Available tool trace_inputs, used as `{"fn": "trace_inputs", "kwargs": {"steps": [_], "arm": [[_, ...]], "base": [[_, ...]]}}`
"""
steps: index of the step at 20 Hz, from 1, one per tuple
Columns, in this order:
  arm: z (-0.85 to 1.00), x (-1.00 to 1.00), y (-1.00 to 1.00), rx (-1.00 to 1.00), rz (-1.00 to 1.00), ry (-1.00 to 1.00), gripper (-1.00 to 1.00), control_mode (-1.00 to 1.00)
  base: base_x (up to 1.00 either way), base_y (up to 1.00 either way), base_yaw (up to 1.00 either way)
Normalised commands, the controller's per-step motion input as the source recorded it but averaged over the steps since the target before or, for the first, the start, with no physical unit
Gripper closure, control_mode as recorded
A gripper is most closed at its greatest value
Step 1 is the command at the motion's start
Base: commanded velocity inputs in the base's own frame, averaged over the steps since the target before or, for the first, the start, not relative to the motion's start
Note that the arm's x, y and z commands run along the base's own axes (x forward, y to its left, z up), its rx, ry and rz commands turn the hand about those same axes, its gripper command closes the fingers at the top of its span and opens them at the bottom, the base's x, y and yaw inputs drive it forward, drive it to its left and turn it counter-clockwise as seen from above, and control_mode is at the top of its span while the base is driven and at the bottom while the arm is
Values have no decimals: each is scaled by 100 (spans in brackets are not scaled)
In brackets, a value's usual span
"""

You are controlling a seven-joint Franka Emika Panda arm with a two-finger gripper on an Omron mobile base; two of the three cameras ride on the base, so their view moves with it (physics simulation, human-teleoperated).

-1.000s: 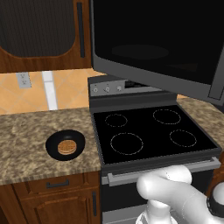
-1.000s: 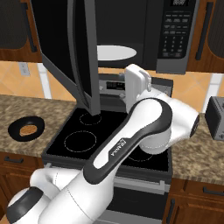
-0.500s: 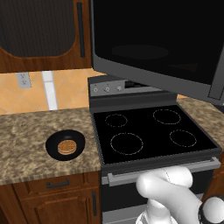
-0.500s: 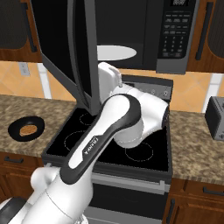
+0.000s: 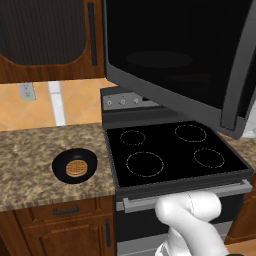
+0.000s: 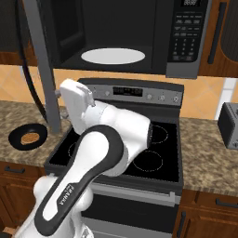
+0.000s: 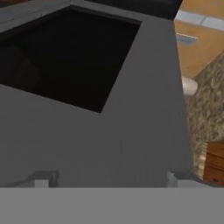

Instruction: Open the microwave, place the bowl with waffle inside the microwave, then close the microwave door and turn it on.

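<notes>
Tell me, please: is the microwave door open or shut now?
Open. The microwave door is swung out to the left, and the white turntable inside the microwave is visible.

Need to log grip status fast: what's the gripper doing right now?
Gripper: open, holding nothing, close against the microwave door.

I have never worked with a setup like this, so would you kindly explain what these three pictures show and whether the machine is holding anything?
This is a rendered kitchen with a white robot arm on a driving base. Two pictures come from cameras on the base, behind the arm to its left and right. The third comes from a camera on the hand, looking at the grey-framed dark glass microwave door from close up. That door hangs open, showing the white round turntable inside the black microwave. On the speckled stone counter, left of the black stove, sits a small black bowl holding a golden-brown waffle. The end effector is open and holds nothing.
</notes>
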Motion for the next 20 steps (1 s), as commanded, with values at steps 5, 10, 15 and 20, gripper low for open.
{"fn": "trace_inputs", "kwargs": {"steps": [5,10,15,20], "arm": [[0,-56,100,-29,0,0,-100,-100],[0,-25,100,-38,-7,0,-100,-100],[0,-31,100,-29,-4,-2,-100,-100],[0,-19,94,-18,0,-7,-100,-100]], "base": [[0,0,0],[0,0,0],[0,0,0],[0,0,0]]}}
